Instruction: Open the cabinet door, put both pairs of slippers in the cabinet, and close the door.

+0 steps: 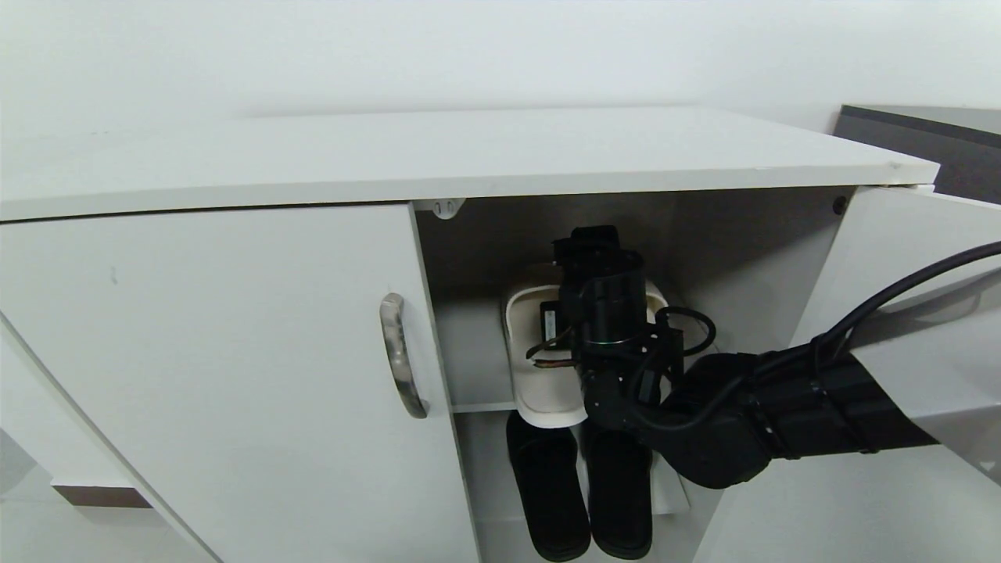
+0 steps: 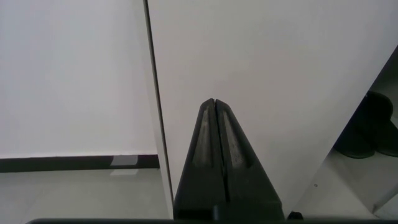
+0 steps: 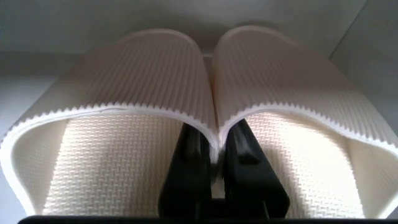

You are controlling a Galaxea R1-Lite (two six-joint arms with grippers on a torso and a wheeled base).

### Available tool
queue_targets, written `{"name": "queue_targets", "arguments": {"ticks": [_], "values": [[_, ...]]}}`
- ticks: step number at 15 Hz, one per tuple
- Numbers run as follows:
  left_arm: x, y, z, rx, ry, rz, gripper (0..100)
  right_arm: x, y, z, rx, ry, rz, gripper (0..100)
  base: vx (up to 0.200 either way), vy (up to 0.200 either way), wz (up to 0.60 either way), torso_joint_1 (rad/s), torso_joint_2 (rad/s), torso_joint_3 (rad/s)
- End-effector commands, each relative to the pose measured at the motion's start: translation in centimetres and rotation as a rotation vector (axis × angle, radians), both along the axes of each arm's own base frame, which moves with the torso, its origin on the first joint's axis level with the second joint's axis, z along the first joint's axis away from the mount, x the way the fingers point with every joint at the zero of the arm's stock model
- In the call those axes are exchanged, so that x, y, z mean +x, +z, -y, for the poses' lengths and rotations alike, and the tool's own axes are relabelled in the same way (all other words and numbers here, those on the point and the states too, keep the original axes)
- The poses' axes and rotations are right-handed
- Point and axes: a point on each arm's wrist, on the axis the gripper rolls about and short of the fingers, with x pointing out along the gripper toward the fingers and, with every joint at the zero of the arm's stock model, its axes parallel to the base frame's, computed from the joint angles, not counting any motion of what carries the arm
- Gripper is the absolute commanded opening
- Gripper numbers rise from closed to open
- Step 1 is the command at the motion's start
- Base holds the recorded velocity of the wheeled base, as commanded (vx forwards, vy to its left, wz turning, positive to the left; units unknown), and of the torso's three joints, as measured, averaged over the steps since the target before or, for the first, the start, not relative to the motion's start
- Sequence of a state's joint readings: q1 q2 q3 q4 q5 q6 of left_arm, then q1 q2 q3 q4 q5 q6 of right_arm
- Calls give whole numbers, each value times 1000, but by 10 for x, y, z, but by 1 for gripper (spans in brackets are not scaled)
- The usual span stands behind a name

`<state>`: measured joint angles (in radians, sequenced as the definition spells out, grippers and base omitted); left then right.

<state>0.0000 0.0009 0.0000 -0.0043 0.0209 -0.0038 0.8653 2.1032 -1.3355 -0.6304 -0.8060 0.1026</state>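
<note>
Right gripper [image 3: 216, 142] is clamped on the adjoining inner straps of the white slippers [image 3: 149, 81], which lie lengthwise on the upper shelf [image 1: 473, 367], heels toward the arm. Black slippers [image 1: 547, 489] sit below. Left gripper [image 2: 214, 112] is closed and empty.

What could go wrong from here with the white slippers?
The white slippers seem to overhang the upper shelf at the heels; released here, they might tip onto the black slippers below. The right gripper pinches only the inner strap edges between its fingers, so one slipper may slip free.
</note>
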Motion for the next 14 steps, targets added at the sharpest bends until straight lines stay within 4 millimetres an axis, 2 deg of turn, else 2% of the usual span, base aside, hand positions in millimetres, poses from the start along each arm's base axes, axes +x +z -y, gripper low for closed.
{"name": "queue_targets", "arguments": {"ticks": [1, 2, 3, 6, 8, 12, 14], "values": [[0, 0, 0, -1, 1, 0, 0, 1, -2, -1, -3, -1, -2, 0, 0, 0, 0, 0, 0, 0], [0, 0, 0, -1, 2, 0, 0, 1, -2, 0, -3, -3, -2, 0, 0, 0, 0, 0, 0, 0], [0, 0, 0, -1, 1, 0, 0, 1, -2, 0, -3, -3, -2, 100, 0, 0, 0, 0, 0, 0], [0, 0, 0, -1, 1, 0, 0, -1, -4, 1, -10, -3, -8, 100, 0, 0, 0, 0, 0, 0], [0, 0, 0, -1, 1, 0, 0, -12, -6, 11, -29, 6, -28, 100, 0, 0, 0, 0, 0, 0], [0, 0, 0, -1, 1, -2, 0, -48, 18, 40, 38, 246, -15, 100, 0, 0, 0, 0, 0, 0], [0, 0, 0, -1, 1, 0, 0, -57, 19, 50, 43, 262, -23, 100, -200, 0, 0, 2, 2, 5]]}}
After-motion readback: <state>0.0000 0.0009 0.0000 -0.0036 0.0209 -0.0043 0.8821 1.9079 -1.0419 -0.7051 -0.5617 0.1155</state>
